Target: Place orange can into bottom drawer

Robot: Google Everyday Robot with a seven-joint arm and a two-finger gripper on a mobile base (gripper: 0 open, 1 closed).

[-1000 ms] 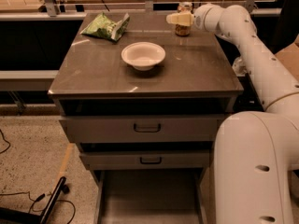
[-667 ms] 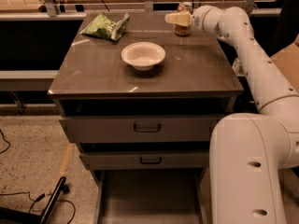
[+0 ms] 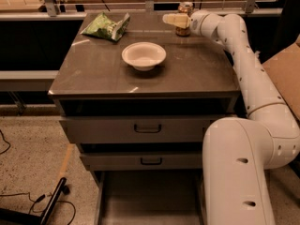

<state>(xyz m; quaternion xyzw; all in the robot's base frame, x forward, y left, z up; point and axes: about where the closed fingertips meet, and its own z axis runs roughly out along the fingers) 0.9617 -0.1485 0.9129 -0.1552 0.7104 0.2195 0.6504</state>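
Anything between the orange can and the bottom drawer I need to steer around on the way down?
Nothing visible blocks it. The gripper is at the orange can, back right on the cabinet top; the white bowl sits mid-top, to its left. Both upper drawers are shut, and the bottom drawer stands open below.

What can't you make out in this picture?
- Can: camera view, its middle is hidden behind the tool at the far right of the cabinet top; whether the tool holds it is unclear.
- Bottom drawer: front cut off by the lower edge, right side hidden by the arm.
- Green bag: print too small to read.
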